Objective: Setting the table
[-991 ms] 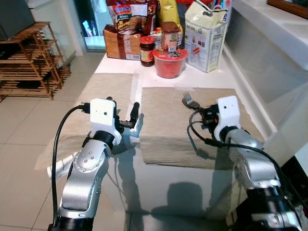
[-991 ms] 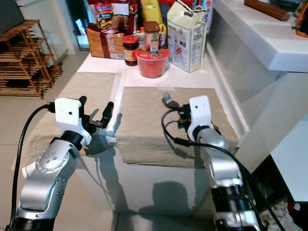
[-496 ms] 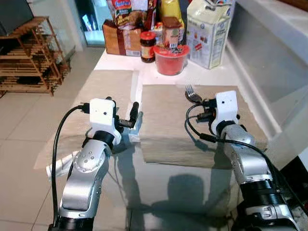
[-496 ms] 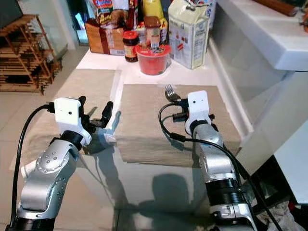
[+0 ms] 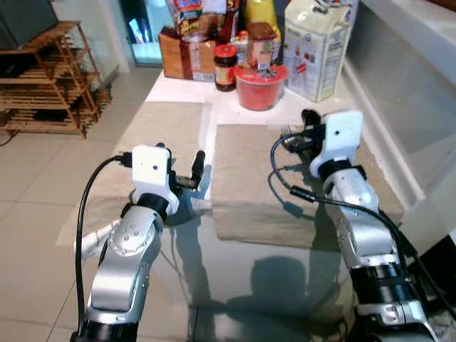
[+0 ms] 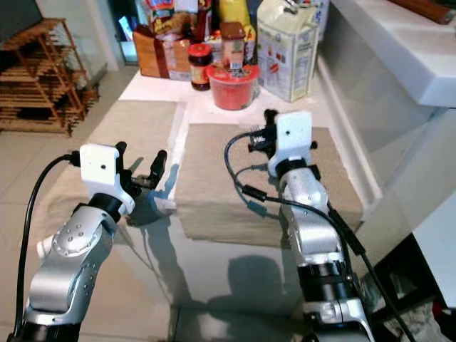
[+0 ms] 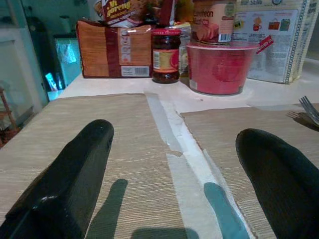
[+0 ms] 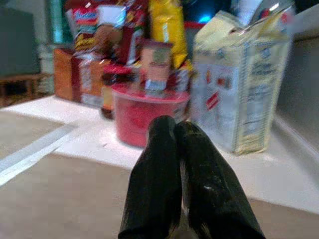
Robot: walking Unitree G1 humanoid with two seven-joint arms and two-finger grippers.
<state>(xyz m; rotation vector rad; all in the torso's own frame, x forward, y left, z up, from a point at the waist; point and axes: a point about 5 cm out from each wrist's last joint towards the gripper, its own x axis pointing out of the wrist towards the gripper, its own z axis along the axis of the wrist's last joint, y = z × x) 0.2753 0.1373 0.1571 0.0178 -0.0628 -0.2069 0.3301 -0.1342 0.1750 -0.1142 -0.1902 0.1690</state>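
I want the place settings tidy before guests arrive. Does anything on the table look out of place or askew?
Groceries crowd the far end: a red tub with a jar stacked on top, a dark jar, a carton. The right gripper holds a fork over the right placemat, not yet laid.

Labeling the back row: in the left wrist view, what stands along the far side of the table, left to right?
Brown box → dark jar → red bowl → white carton.
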